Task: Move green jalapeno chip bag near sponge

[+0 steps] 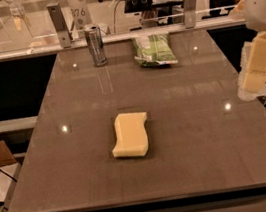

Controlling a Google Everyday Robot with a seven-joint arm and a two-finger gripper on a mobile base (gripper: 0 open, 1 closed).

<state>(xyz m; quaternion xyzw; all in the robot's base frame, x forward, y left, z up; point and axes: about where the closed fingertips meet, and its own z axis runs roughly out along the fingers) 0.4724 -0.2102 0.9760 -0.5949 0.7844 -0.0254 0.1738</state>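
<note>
Camera view: the gripper (257, 68) hangs at the right edge of the view, beyond the right side of the table (204, 136) and above its level. No object is seen in it, and it is spread wide. The green jalapeno chip bag (154, 49) lies flat at the table's far edge, right of centre. It is well apart from the sponge (130, 134), which lies flat near the table's middle. A silver drink can (95, 45) stands upright left of the bag, not touching it. Judgement: the transfer has not begun. The gripper's off-table station leaves the approach to the bag unobstructed, and the next move calls for a far reach clear of the can.
</note>
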